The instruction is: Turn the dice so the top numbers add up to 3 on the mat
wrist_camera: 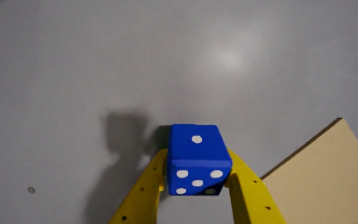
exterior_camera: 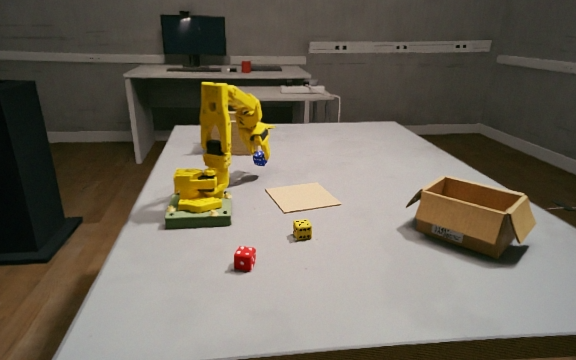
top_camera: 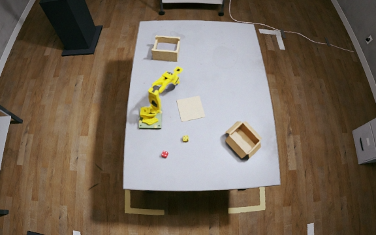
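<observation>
Wrist: jaws clamp blue die (wrist_camera: 198, 159), one-pip face visible. Exterior adds red die (exterior_camera: 244, 258), yellow die (exterior_camera: 302, 229) on counter (exterior_camera: 368, 300), off mat (exterior_camera: 303, 197).

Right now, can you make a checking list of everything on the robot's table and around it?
Surface: grey table, on a wooden floor.
Job's things: blue die held in the air beside the tan mat; yellow die and red die sit on the table, off the mat.
Clutter: open cardboard box and a small wooden frame box on the table.
Grippers: gripper shut on the blue die.
Cables: white cable on the floor.
Surroundings: desk with monitor, dark pedestal, grey drawer cabinet.
</observation>
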Tool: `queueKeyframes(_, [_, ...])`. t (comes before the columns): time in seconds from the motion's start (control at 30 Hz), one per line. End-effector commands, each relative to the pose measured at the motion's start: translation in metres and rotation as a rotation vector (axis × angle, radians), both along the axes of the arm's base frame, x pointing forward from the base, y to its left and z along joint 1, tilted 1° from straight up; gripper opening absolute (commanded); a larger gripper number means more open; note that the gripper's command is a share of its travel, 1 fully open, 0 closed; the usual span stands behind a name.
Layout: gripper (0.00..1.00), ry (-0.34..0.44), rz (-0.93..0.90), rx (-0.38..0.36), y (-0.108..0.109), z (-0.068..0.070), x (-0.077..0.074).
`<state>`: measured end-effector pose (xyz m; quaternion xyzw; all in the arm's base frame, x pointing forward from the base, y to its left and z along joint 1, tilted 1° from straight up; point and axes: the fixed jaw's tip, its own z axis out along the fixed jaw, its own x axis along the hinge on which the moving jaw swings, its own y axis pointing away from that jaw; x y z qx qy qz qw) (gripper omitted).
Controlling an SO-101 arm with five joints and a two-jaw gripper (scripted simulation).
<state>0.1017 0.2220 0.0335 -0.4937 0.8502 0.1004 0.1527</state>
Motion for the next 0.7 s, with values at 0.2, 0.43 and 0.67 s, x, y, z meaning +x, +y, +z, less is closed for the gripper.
queueKeyframes(0.2, [0.00, -0.035, -0.007, 0.066, 0.000, 0.002, 0.004])
queueKeyframes(0.43, [0.00, -0.109, -0.027, 0.195, -0.003, 0.001, 0.010])
queueKeyframes(0.67, [0.00, -0.168, -0.042, 0.293, -0.007, 0.002, 0.013])
